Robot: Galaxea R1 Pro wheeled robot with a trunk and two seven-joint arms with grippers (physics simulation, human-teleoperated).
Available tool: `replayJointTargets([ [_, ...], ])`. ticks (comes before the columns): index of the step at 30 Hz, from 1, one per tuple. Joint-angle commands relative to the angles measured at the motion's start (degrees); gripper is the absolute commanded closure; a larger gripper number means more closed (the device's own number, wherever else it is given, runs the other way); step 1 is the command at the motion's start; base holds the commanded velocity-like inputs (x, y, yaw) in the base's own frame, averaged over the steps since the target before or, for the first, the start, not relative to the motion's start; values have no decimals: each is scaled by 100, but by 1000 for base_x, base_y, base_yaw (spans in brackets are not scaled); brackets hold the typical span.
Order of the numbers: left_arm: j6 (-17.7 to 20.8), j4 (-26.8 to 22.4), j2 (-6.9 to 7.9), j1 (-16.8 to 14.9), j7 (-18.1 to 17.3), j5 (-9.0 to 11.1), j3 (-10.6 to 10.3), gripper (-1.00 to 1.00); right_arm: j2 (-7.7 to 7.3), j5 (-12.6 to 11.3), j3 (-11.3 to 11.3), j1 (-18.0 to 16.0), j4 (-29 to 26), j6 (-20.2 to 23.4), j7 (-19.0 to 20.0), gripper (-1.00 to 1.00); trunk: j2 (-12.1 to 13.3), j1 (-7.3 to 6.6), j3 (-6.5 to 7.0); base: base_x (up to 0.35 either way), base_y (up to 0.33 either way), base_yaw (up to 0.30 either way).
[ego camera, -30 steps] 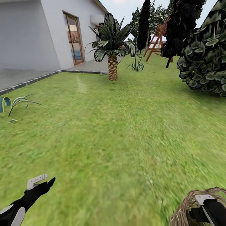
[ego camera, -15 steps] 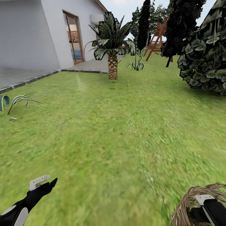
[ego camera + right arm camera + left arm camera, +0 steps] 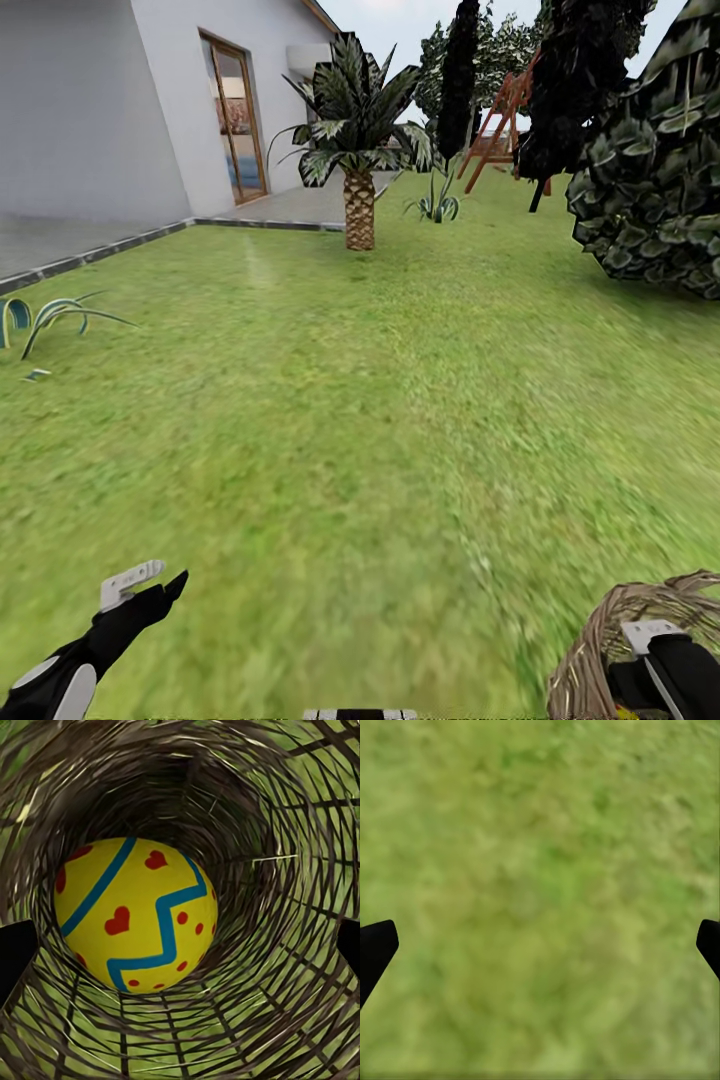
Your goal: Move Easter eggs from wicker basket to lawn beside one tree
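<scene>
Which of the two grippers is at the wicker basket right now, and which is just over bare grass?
The right gripper is at the wicker basket, looking at a yellow egg inside. The left gripper hangs open above bare lawn.

The left gripper point(image 3: 150, 583) was matte black with a pale grey bracket beside it and white casing behind. The right gripper point(image 3: 660, 660) matched.

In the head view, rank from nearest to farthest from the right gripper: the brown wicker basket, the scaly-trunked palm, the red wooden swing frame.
1. Brown wicker basket, directly around the right gripper.
2. Scaly-trunked palm, far ahead, leftward.
3. Red wooden swing frame, farthest, behind the palm.
</scene>
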Motion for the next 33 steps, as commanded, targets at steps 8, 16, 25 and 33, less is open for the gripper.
replayJointTargets([
  [8, 40, 19, -22, -3, -15, 39, 8, -100, 3, 46, -6, -2, -4, 23, 53, -100, -153, 89, -167, 0, 0, 0],
  [16, 40, 24, -31, -3, -15, 33, 3, -100, 4, 46, -6, -2, -4, 14, 46, -100, -164, 110, -345, 0, 0, 0],
  [25, 40, 23, -30, -3, -11, 33, 10, -100, 2, 41, -14, -2, -4, 14, 46, -100, -176, 133, -544, 0, 0, 0],
  [33, 40, 24, -35, -3, -17, 33, 11, -100, 1, 41, -15, -2, -4, 14, 53, -100, -186, 154, -721, 0, 0, 0],
])
